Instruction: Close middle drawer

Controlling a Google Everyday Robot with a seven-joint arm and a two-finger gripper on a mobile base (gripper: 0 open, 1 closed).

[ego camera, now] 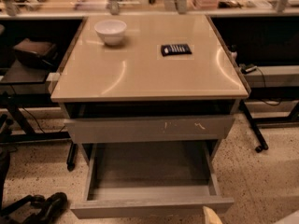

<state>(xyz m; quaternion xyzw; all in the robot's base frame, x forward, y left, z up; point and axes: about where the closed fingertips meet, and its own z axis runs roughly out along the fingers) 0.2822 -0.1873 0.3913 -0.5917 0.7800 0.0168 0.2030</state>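
Note:
The middle drawer is pulled far out of the cabinet, low in the camera view. Its plain grey front faces me and its bare grey box inside holds nothing. Above it is the taller grey drawer front with pale scratch marks, standing slightly forward of the cabinet body. Only a pale tip of my gripper shows, at the bottom edge in front of the middle drawer's front and close to its right corner.
The beige cabinet top bears a white bowl at the back left and a black keypad-like object right of centre. Dark desk frames and cables stand on both sides. A black object lies on the speckled floor at the lower left.

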